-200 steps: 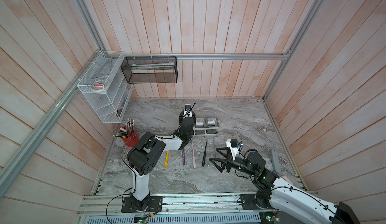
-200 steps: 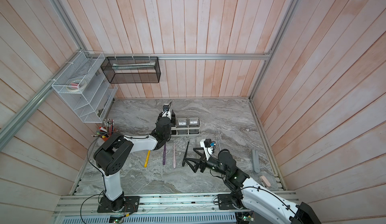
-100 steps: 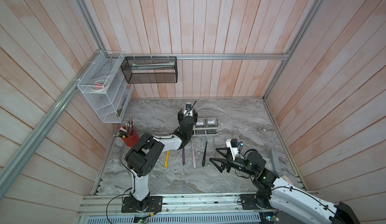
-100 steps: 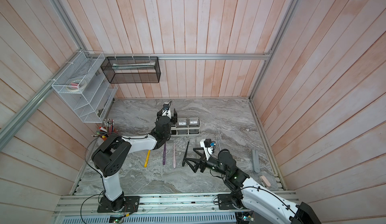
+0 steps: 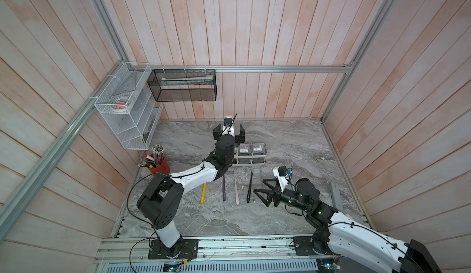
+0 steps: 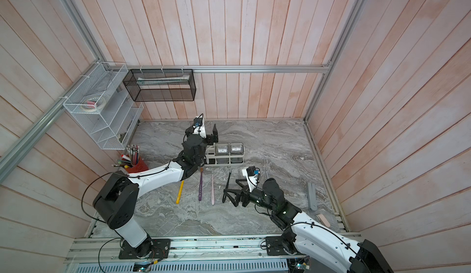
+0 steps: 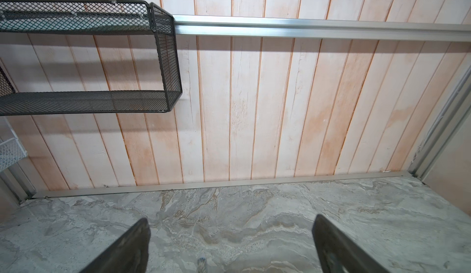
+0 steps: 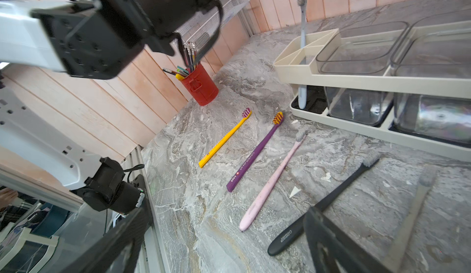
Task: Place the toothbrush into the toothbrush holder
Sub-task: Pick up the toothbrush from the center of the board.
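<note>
Both arms out, both pincers wide open.
L arm [image 5: 193,176] reaches fwd from base, elbow bent, wrist tipped up; L pincer [image 5: 229,133] aims away from base, jaws far apart, nothing btwn. R arm [image 5: 356,236] stretched low toward centre; R pincer [image 5: 261,186] low over surface [image 5: 293,136], jaws apart, empty.

Left arm [image 5: 193,177] sprawls right over the yellow toothbrush [image 5: 203,194] in both top views, bristle end buried underneath. In a top view the toothbrush holder [image 5: 266,154] loses its slot end behind that wrist, and the pale blue toothbrush [image 8: 302,29] standing there can't be made out. Left wrist view: both jaws run off the bottom edge, with a blurred bristle tip [image 7: 201,261] poking in between. Right wrist view: holder sliced by the picture's edge, black toothbrush [image 8: 336,190] handle ducking behind a blurred jaw, beige-grey toothbrush [image 8: 415,208] beside it too soft for detail.
</note>
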`<action>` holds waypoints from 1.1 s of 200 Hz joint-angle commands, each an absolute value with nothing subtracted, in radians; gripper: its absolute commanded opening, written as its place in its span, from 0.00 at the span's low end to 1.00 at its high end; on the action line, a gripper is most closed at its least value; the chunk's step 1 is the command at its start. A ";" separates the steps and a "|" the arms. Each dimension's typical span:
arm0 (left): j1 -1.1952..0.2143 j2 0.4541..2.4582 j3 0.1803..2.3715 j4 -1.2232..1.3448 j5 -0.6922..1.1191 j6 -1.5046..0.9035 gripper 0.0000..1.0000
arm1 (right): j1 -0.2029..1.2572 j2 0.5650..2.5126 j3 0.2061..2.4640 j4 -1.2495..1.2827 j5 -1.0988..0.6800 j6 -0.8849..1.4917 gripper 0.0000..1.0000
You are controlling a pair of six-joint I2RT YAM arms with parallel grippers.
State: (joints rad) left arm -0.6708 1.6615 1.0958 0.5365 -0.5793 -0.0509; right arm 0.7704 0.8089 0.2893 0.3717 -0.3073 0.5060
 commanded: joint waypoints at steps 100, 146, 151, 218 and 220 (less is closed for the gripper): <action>-0.555 1.209 1.052 -0.485 -0.448 -0.642 1.00 | 0.844 1.301 0.606 0.199 -0.137 0.595 0.95; -0.502 1.122 0.964 -0.634 -0.365 -0.715 1.00 | 0.881 1.492 0.786 0.102 -0.039 0.595 0.91; -0.501 1.113 0.952 -0.640 -0.365 -0.720 1.00 | 0.883 1.504 0.798 0.093 -0.028 0.597 0.90; -0.464 1.049 0.882 -0.745 -0.369 -0.784 1.00 | 0.936 1.671 0.951 -0.030 0.099 0.588 0.79; -0.463 1.047 0.879 -0.744 -0.368 -0.784 1.00 | 0.935 1.675 0.954 -0.032 0.100 0.588 0.79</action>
